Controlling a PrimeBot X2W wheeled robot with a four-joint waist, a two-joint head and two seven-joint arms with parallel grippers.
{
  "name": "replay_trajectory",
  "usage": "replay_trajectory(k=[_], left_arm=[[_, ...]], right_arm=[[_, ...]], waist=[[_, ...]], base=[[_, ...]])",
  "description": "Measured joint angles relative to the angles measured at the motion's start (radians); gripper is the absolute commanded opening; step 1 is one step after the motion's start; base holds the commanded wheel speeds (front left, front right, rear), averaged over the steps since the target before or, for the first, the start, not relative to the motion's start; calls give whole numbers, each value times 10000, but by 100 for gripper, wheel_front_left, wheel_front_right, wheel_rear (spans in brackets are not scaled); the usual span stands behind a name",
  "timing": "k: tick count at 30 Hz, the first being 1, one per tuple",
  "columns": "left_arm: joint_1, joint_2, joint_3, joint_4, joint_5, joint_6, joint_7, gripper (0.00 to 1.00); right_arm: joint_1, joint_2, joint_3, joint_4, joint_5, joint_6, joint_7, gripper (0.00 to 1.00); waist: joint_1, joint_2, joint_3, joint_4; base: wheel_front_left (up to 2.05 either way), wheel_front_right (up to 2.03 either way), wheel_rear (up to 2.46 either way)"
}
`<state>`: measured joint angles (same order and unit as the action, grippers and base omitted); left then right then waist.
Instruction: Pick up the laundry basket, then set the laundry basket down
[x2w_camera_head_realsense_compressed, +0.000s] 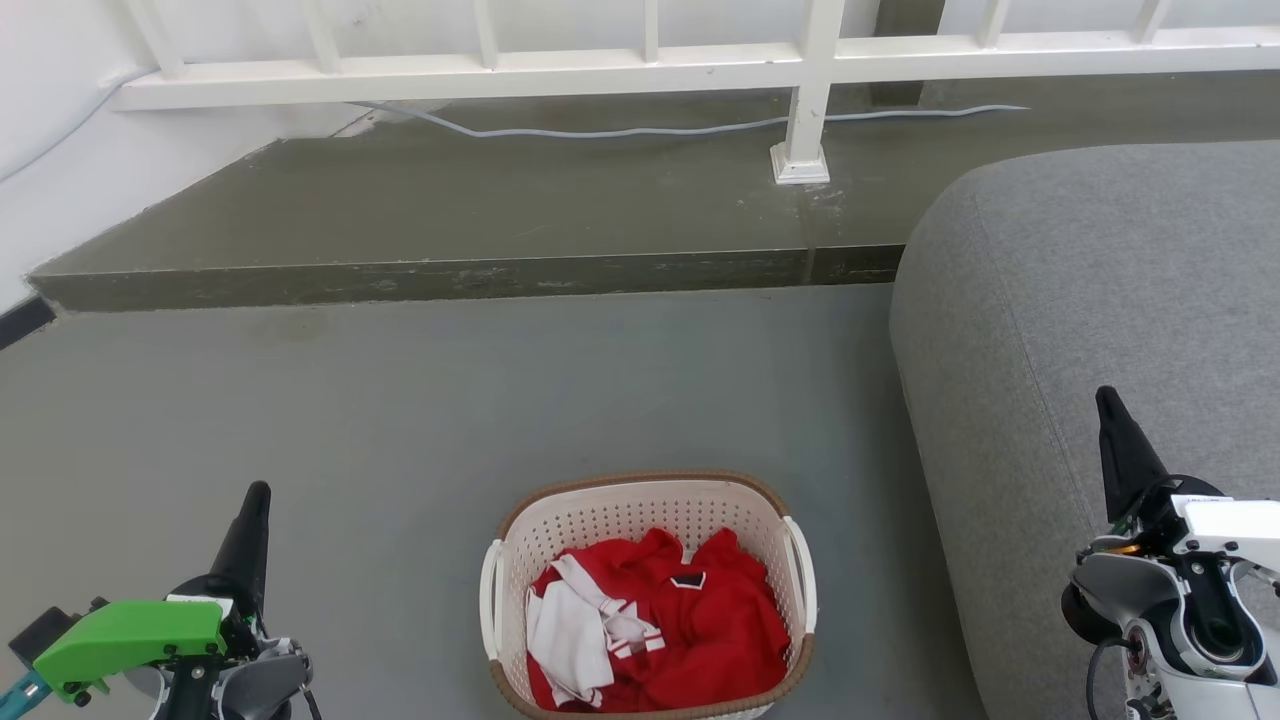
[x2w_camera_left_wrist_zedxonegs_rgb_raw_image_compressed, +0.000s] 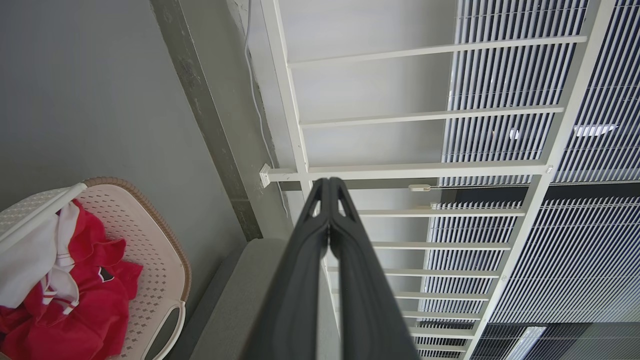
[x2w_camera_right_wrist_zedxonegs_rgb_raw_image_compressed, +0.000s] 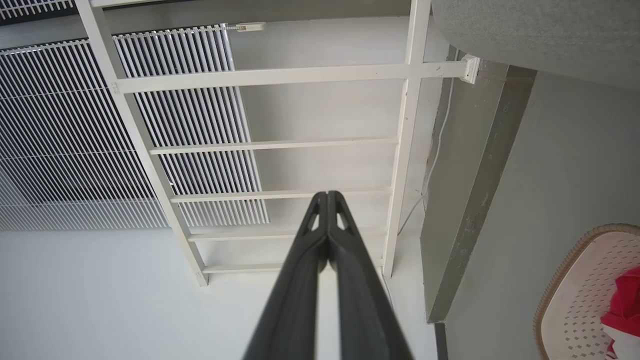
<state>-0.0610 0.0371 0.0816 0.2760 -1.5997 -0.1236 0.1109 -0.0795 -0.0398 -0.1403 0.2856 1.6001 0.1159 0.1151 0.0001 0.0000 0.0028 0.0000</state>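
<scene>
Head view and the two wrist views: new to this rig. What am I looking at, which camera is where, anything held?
It is a wheeled two-armed robot. The head view looks down from its head: the left gripper sits lower left, the right gripper lower right. Each wrist view looks along that arm's own gripper, shut and holding nothing. On the grey floor stands the laundry basket, cream with a brown rim, holding a red garment and white cloth. A grey sofa is to its right; a white railing runs behind. Neither gripper touches the laundry basket.
</scene>
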Motion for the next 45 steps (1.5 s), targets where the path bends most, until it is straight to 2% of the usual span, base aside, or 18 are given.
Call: replay_trajectory(k=[45], left_arm=[[-1, 0, 2, -2, 0, 0, 0, 0]], right_arm=[[0, 0, 4, -31, 13, 2, 0, 0]], waist=[[0, 0, 1, 0]], base=[[0, 0, 0]])
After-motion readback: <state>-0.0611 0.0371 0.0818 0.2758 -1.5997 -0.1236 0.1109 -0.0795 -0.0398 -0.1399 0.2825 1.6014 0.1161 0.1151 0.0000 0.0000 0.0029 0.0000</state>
